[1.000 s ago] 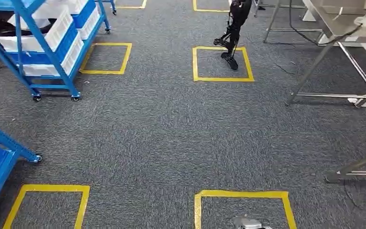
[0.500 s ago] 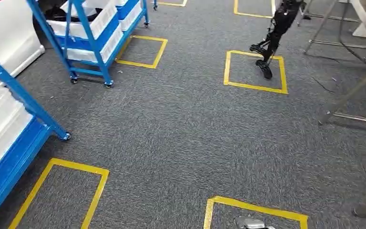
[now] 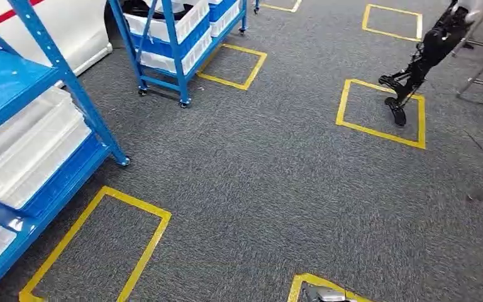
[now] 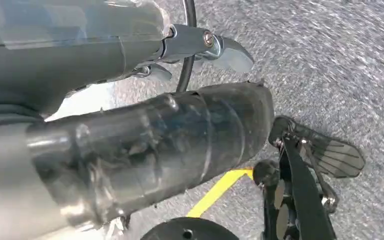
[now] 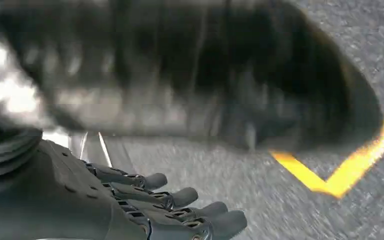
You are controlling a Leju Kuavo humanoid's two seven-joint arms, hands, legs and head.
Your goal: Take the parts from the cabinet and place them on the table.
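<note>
Grey carpet (image 3: 258,189) covers the whole floor, marked with yellow tape squares (image 3: 97,248); one more square sits beside the far rack (image 3: 233,66), another to the right (image 3: 382,113), and a corner of one shows at the near edge (image 3: 317,283).

Biggest object: blue shelving rack (image 3: 31,126) on the left, close to the camera, standing on castors, holding white bins (image 3: 25,151) on its lower shelf. No parts can be made out in them from here. A second blue rack on castors (image 3: 176,38) stands farther back, also loaded with white bins (image 3: 163,25); something dark lies in the top one, too small to tell what. A white panel with a red stripe (image 3: 56,28) stands behind, between the two racks.

Upper right: black legs of another robot (image 3: 415,69), one foot planted inside the yellow square, next to metal table legs (image 3: 481,56). The table top is out of the picture.

Right hand (image 5: 145,210): seen from its wrist camera, dark fingers (image 5: 180,197) lying side by side, extended, holding nothing, carpet and yellow tape behind them. Picture is motion-blurred.

Left hand (image 4: 207,47): grey thumb tip and a bit of metal linkage visible over the carpet; can't tell how far the fingers are spread or whether anything is held.
</note>
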